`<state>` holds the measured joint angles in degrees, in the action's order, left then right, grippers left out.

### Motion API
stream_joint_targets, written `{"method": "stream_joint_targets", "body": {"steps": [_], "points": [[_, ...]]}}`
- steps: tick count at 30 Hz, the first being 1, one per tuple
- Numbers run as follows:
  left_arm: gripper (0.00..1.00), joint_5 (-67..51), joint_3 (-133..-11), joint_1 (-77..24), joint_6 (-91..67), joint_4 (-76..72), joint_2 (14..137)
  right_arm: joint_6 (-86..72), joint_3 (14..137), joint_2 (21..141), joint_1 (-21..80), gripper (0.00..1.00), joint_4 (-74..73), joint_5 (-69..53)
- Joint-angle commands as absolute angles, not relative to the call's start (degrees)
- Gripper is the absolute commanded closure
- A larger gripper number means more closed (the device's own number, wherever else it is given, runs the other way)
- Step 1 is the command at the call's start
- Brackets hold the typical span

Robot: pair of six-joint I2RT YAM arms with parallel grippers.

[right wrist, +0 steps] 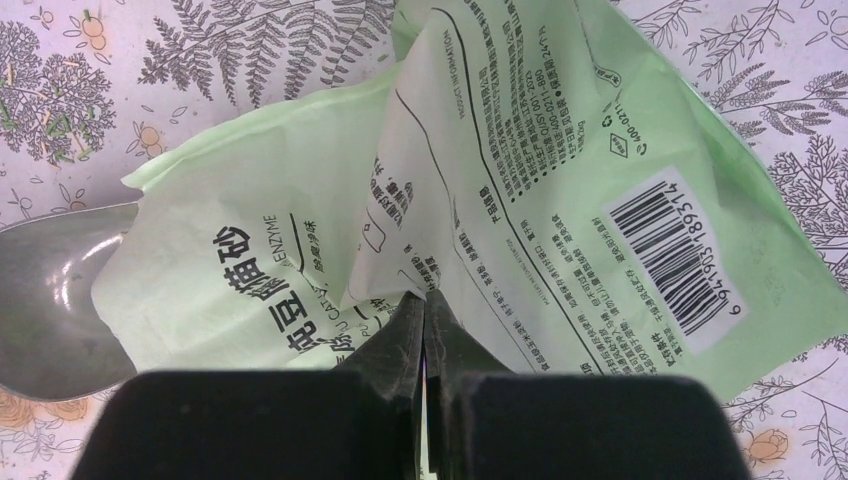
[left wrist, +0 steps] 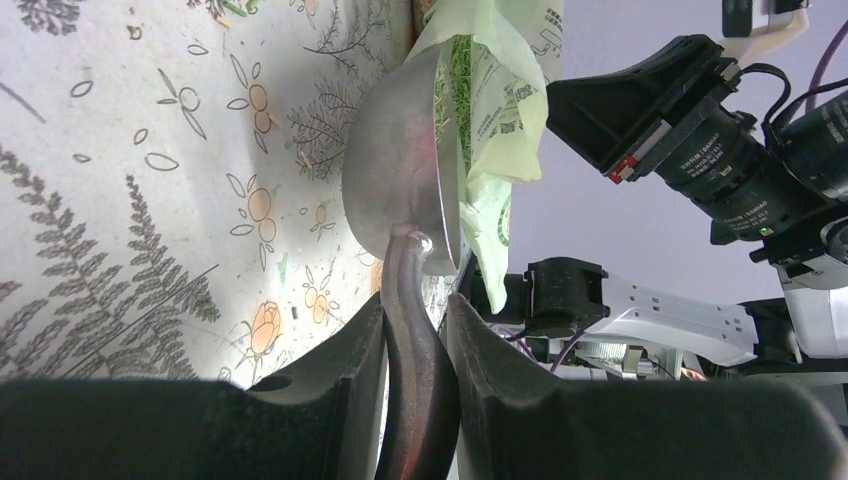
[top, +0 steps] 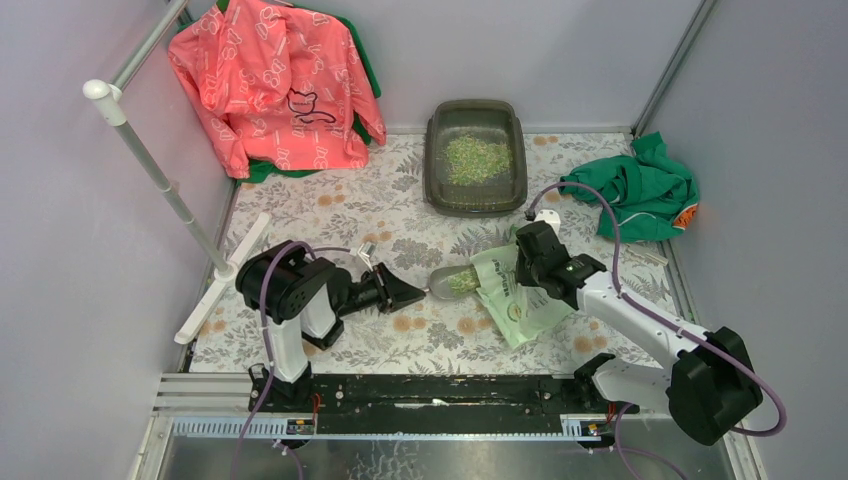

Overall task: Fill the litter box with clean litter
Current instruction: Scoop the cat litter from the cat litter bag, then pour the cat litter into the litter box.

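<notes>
The dark grey-olive litter box [top: 433, 160] stands at the back centre with a heap of pale green clean litter [top: 477, 158] in it. My left gripper [top: 412, 291] is shut on the handle of a grey metal scoop [top: 452, 281], whose bowl [left wrist: 400, 160] holds green granules at the mouth of the light green printed bag [top: 512, 297]. My right gripper [top: 528, 262] is shut on a fold of the bag [right wrist: 560, 200] and pinches it up off the floral cloth. The scoop bowl also shows at the left of the right wrist view [right wrist: 50, 300].
A pink jacket [top: 275, 85] hangs at the back left beside a white rack pole [top: 160, 175]. A green garment [top: 640, 190] lies at the back right. Grey walls close both sides. The floral cloth [top: 340, 210] covers the table.
</notes>
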<state>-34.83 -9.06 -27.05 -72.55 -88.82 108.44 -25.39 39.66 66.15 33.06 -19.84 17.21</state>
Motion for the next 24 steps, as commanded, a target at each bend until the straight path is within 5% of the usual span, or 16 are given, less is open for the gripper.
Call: {"method": "stream_joint_targets", "body": {"steps": [1, 17, 19, 24], "points": [[1.00, -36.61, -7.17, -25.73, -71.67, -92.81, 106.52, -25.70, 39.33, 65.52, 30.03, 1.00, -20.23, 16.40], [1.00, -36.08, 0.66, -22.00, -74.43, -92.72, 99.06, -25.44, 40.36, 68.35, 24.30, 0.98, -19.45, 12.47], [1.00, -36.47, 1.76, -21.02, -75.46, -92.68, 97.25, -25.54, 40.30, 69.21, 24.09, 0.84, -19.23, 11.93], [1.00, -37.44, 1.64, -18.79, -77.88, -92.58, 93.94, -25.82, 39.91, 69.79, 23.80, 0.31, -18.55, 11.10]]}}
